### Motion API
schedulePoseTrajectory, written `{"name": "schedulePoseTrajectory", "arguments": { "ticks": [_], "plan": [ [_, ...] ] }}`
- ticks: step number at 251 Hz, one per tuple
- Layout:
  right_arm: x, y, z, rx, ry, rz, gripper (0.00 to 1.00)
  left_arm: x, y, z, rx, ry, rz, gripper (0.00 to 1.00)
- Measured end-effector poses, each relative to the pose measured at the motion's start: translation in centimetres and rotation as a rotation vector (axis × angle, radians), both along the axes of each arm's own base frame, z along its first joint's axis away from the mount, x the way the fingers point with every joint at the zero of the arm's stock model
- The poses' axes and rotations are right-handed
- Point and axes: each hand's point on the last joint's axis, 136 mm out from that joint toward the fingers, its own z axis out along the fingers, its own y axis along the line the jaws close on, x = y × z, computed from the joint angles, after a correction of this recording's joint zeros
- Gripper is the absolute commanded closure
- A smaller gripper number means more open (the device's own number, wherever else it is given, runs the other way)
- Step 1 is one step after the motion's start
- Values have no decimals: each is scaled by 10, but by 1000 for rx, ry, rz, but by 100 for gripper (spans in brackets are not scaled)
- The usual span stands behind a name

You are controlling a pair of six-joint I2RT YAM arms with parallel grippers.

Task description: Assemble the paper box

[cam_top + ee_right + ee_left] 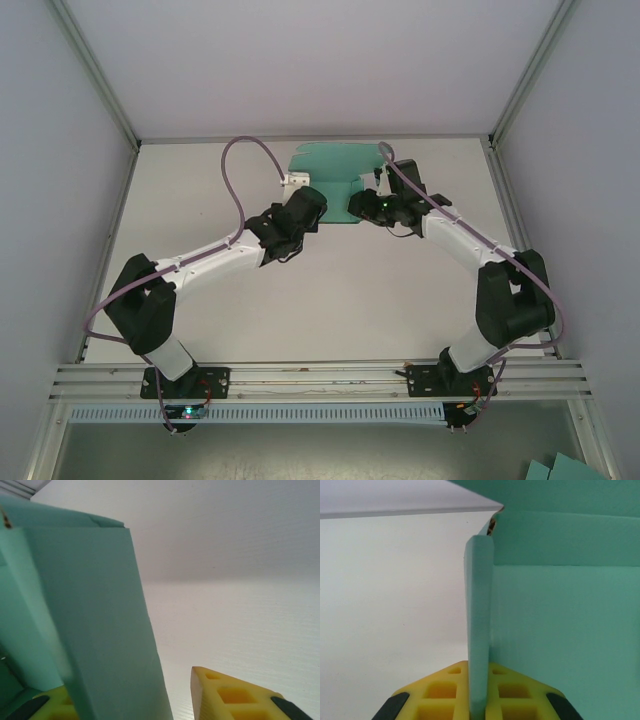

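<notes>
The paper box [335, 172] is teal-green card, partly folded, at the far middle of the table between both grippers. My left gripper [297, 190] holds its left side. In the left wrist view the yellow fingers [445, 685] of the left gripper [480, 672] are pinched on an upright flap of the paper box [479, 605], with a wide panel to the right. My right gripper [368, 203] is at the box's right side. In the right wrist view the right gripper [130, 692] stands open: a card panel [85, 605] lies against the left finger, and the right finger [225, 695] stands clear of it.
White walls close the table at the back and sides, with metal posts [515, 95] in the corners. An aluminium rail [320, 375] runs along the near edge by the arm bases. Spare teal sheets [565, 468] lie below the rail at the bottom right.
</notes>
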Motion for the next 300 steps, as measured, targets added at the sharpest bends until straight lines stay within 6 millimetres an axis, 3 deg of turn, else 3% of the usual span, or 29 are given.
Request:
{"name": "schedulePoseTrajectory", "arguments": {
  "ticks": [39, 57, 82, 181, 300],
  "plan": [
    [0, -1, 11, 36, -28, -1, 61, -1, 3, -4, 6, 0, 6, 100],
    [0, -3, 15, 55, -43, -11, 69, -2, 4, -7, 10, 6, 6, 100],
    [0, -3, 17, 62, -50, -13, 66, -3, 3, -8, 7, 6, 2, 100],
    [3, 0, 10, 38, -55, -19, 63, -5, 1, -6, -8, 8, -12, 100],
    [8, 11, 1, 31, -55, -31, 68, -5, 6, -10, -1, 22, 2, 100]
  ]
}}
